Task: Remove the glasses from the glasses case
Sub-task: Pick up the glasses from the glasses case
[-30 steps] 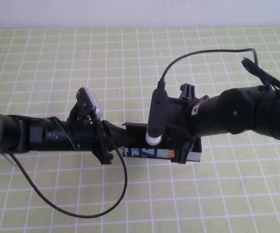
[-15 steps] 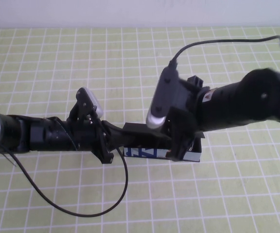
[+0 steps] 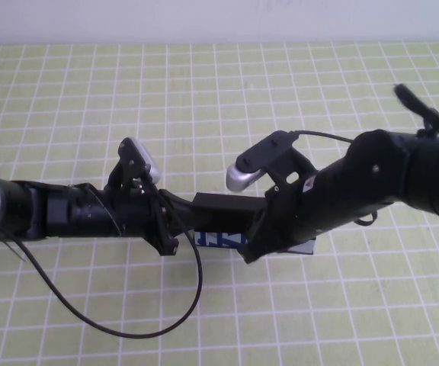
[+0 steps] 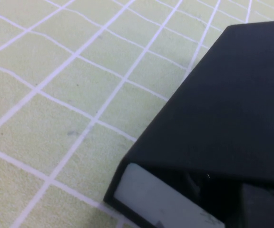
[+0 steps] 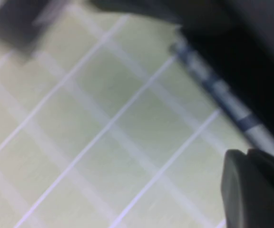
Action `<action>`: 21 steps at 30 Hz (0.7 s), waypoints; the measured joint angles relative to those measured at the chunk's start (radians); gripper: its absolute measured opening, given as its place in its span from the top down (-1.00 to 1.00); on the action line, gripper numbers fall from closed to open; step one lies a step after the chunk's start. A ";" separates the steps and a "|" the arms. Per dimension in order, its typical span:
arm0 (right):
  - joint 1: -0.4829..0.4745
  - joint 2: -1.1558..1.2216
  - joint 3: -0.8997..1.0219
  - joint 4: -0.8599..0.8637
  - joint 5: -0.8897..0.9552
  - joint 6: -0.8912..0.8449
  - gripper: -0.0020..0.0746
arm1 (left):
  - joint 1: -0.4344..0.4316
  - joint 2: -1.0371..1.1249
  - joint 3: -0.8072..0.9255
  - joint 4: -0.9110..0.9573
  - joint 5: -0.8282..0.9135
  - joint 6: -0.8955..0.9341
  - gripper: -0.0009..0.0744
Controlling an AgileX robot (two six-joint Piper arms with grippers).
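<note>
Since the earlier frame the right gripper (image 3: 254, 248), fingers pressed together, had dropped to the glasses case (image 3: 223, 206) at frame center. The left gripper (image 3: 175, 221) touched its left end, state unclear. The left wrist view showed its flat black lid (image 4: 222, 109).

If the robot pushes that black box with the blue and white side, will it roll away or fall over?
Probably not. The matte black rectangular glasses case looks flat-sided and lies low on the green checked mat, so it would likely slide. Its straight edges suggest it's stiff. The left claw sits at its left end, the shut right claw near its middle.
</note>
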 joint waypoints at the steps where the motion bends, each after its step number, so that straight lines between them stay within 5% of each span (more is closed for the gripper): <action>1: -0.002 0.013 -0.008 -0.016 -0.019 0.025 0.99 | 0.000 0.000 0.000 0.000 0.002 -0.002 0.99; 10: -0.072 0.135 -0.213 -0.033 -0.055 0.121 0.99 | 0.000 0.000 0.000 0.000 0.002 -0.017 0.99; 21: -0.162 0.363 -0.533 -0.033 0.140 0.183 0.99 | 0.000 0.000 0.000 0.002 0.004 -0.025 0.99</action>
